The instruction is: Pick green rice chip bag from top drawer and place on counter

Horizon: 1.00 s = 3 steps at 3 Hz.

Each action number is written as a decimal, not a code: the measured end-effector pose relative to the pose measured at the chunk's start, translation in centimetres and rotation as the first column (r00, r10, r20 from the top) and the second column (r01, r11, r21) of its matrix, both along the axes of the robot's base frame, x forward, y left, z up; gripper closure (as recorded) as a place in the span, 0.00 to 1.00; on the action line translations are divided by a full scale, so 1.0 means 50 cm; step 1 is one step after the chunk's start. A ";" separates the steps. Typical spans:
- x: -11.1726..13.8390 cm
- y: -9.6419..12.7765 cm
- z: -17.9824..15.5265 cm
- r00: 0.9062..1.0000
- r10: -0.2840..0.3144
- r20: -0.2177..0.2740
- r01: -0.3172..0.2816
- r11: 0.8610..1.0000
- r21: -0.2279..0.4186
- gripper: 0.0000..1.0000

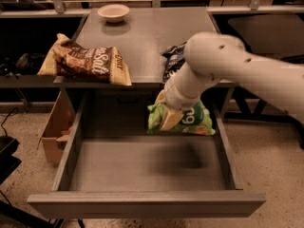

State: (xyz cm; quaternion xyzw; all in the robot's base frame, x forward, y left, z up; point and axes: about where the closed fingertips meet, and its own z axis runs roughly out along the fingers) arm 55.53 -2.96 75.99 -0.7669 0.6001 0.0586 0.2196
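The green rice chip bag [187, 120] hangs in the air above the open top drawer [142, 167], near the counter's front edge. My gripper [167, 109] is shut on the bag's upper left part; the white arm comes in from the right and the tan fingers show at its end. The drawer floor under the bag is bare. The grey counter [147, 37] lies just behind and above the bag.
On the counter lie a large brown and yellow bag [88, 61] at the front left, a dark blue-black bag [173, 61] partly behind my arm, and a small white bowl [113, 12] at the back. A cardboard box [54, 127] stands left of the drawer.
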 end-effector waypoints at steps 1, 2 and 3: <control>0.037 -0.087 0.177 0.996 -0.077 0.045 0.079 0.996 -0.039 1.00; 0.076 -0.166 0.286 0.986 -0.164 0.039 0.167 0.981 -0.097 1.00; 0.143 -0.208 0.351 0.975 -0.221 -0.002 0.218 0.962 -0.161 1.00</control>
